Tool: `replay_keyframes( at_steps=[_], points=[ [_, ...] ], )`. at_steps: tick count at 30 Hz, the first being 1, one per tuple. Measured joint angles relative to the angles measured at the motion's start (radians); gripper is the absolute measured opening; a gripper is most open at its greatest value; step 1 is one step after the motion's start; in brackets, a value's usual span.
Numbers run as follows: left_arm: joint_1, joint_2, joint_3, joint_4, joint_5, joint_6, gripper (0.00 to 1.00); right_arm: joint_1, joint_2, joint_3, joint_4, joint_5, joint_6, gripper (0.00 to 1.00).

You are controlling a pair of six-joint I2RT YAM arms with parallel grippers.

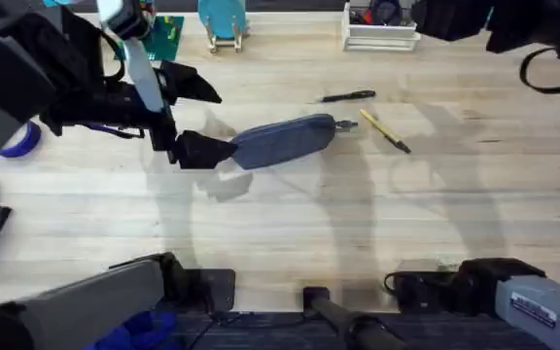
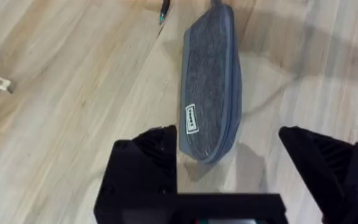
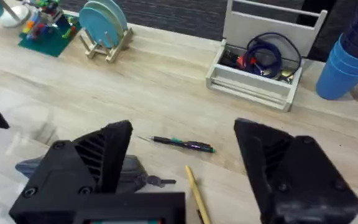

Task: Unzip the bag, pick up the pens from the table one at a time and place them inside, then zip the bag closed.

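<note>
The blue-grey bag [image 1: 285, 141] lies on the wooden table [image 1: 290, 224], tilted, with its zipper pull [image 1: 344, 123] at the right end. In the left wrist view the bag [image 2: 207, 93] has its near end between my open left gripper's [image 2: 229, 146] fingers, closer to one finger [image 2: 151, 155]. Overhead, the left gripper [image 1: 224, 124] is at the bag's left end. The black pen [image 1: 348, 96] and the yellow pen [image 1: 385, 131] lie just right of the bag. My right gripper [image 3: 184, 134] hangs open above the black pen [image 3: 182, 144], the yellow pen [image 3: 197, 199] and the pull [image 3: 151, 180].
A white tray [image 1: 382, 29] with cables, a blue plate rack [image 1: 224, 24] and a green board [image 1: 168, 34] line the far edge. Blue cups [image 3: 350, 56] stand beside the tray. A blue tape roll [image 1: 17, 141] lies at the left.
</note>
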Motion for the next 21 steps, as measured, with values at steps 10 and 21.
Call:
replay_keyframes(
  at_steps=[10,21],
  points=[
    [0.000,0.098,0.000,-0.004,-0.025,0.047,0.995,0.000,0.000,0.000,0.001,0.000,0.000,0.997],
    [-0.038,0.233,0.000,0.007,-0.025,0.174,0.995,0.000,0.000,0.000,0.019,0.000,0.000,0.997]
  ],
)
